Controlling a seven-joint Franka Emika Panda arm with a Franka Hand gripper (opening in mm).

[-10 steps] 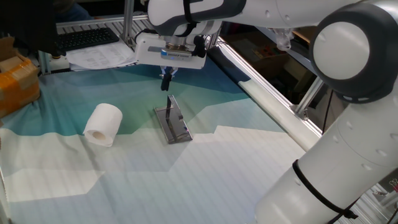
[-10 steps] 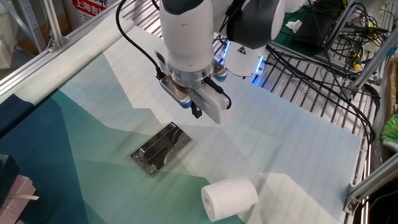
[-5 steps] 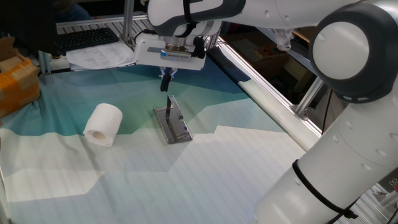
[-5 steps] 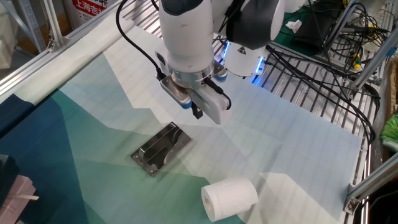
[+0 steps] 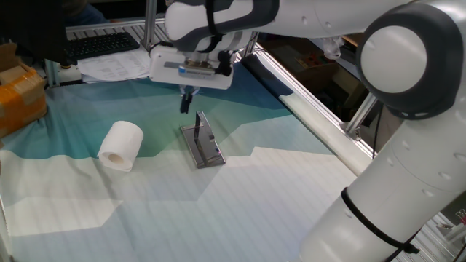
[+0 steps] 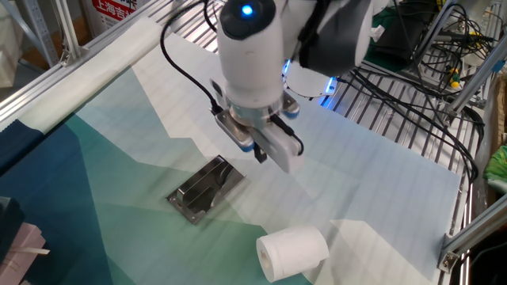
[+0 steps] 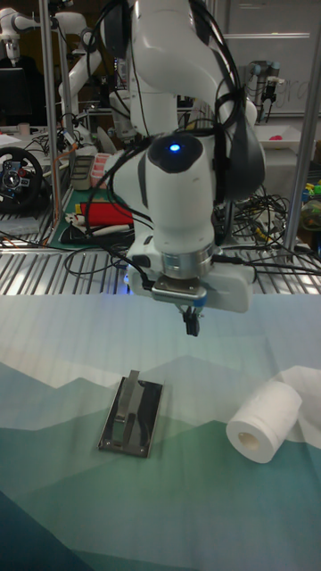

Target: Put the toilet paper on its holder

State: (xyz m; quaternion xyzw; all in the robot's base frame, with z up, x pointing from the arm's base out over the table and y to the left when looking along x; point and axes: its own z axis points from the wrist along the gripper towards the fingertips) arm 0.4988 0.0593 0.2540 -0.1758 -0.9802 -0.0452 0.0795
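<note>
Eyeing the toilet paper (image 5: 121,145) first: it lies on its side on the tabletop (image 5: 240,211), core opening facing the near edge in one fixed view, nothing touching it. Looks light and soft, so the outer wraps will likely dent under a hard squeeze and the round flank could roll away if nudged. My call: pinch across the wall, one finger into the cardboard core and one outside, or take it gently across the width. The core is probably the stiffest part.

The holder (image 5: 202,143) sits near the tabletop's middle, well apart from the roll, flat plate down, thin bar rising at a tilt. It looks rigid, and being small it may slide when the roll is threaded on.

The end effector (image 5: 186,102) hovers off to the holder's side, carrying nothing. Fingers look pressed close together, little or no gap showing in any view. It'll need to spread before going for the roll.
</note>
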